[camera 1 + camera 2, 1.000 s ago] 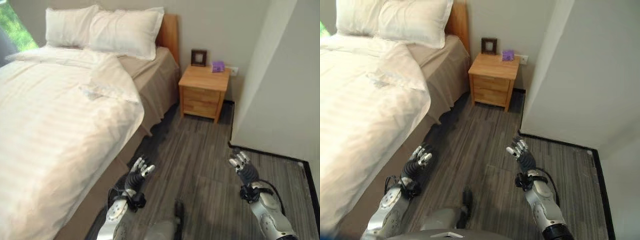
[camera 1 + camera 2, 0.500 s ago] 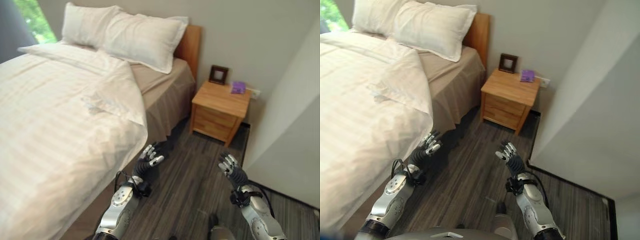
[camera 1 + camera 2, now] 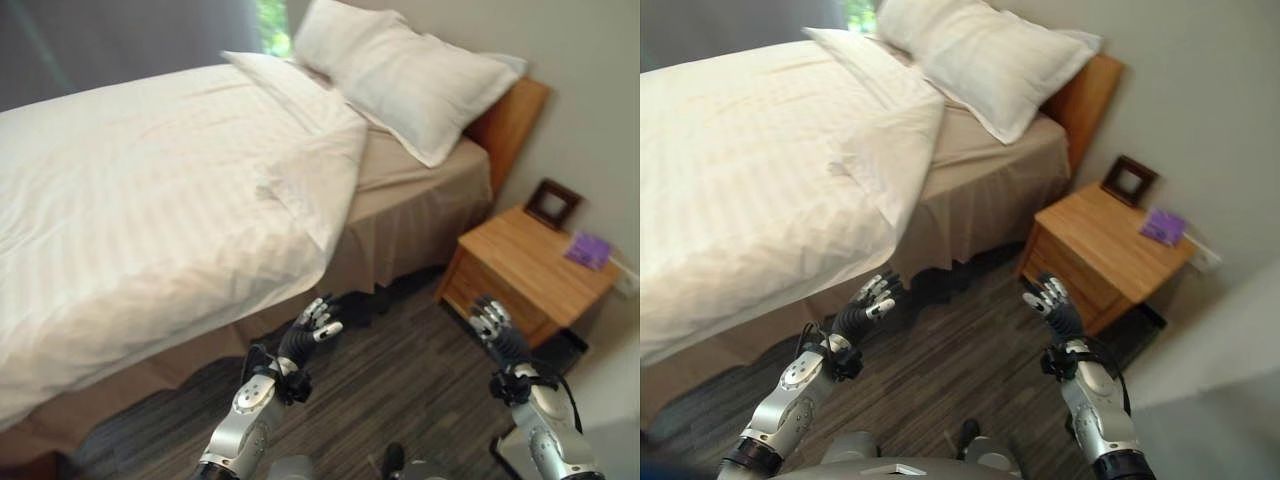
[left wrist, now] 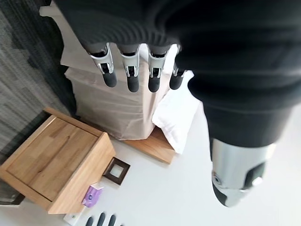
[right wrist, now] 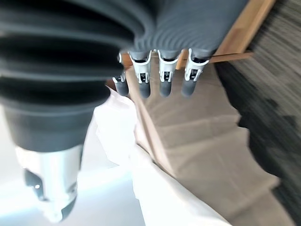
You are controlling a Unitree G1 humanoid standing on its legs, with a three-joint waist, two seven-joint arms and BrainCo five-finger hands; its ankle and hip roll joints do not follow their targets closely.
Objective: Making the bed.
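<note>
Camera swung left since earlier; duvet [image 3: 150, 200] well ahead of left hand [image 3: 312, 330] and right hand [image 3: 495, 328] (both spread, empty).

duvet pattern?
White with faint tone-on-tone stripes; duvet shows best in the left eye view.

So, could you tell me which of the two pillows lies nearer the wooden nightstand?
The front pillow, whose corner overhangs the mattress by the headboard; it lies closer to the nightstand than the other pillow.

A wooden nightstand [image 3: 530, 268] bears a dark picture frame [image 3: 553, 203] and a purple box [image 3: 588, 250].
</note>
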